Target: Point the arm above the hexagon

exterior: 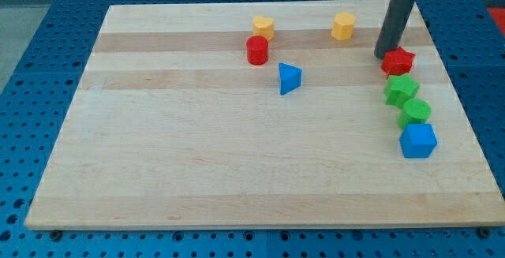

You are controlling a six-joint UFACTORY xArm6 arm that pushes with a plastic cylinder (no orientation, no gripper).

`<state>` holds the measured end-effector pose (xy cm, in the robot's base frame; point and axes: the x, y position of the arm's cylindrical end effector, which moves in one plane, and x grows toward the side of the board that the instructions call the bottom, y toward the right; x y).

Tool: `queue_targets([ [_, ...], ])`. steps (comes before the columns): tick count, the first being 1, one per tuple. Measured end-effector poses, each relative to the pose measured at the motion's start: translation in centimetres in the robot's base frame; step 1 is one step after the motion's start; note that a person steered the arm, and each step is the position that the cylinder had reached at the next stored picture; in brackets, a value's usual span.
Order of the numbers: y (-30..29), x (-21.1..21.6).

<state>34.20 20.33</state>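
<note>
Yellow hexagon (343, 26) is the block I must find, and I take it to be the yellow one near the view's top, a little right of the middle, though its outline is small and I am not fully sure of the shape. It stands alone, with bare wood around it.

I go now from large to small. The wooden board (197, 155) fills almost the whole view and lies on a blue perforated table (31, 92). The dark rod (394, 21) comes down from the view's top right, slightly tilted. It has no fingers that can open or close, so it holds nothing. My tip (381, 55) rests on the board to the right of the hexagon and lower than it, clearly apart from it. The tip is just beside the upper left edge of the red star (399, 61); I cannot tell if they touch.

Below the red star a column runs toward the view's bottom: the green star (401, 90), then the green round block (416, 111), then the blue cube (418, 140), each close to the next.

The blue triangle (289, 78) is near the middle of the board. Up and left of it stands the red cylinder (257, 50), and just above that is a second yellow block (263, 28), whose shape I cannot make out.
</note>
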Motion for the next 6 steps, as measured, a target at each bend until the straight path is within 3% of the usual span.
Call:
queue_targets([
  [1,-1.0,0.0],
  [4,-11.0,0.0],
  [5,-13.4,-4.0],
  [6,-13.9,-11.1],
])
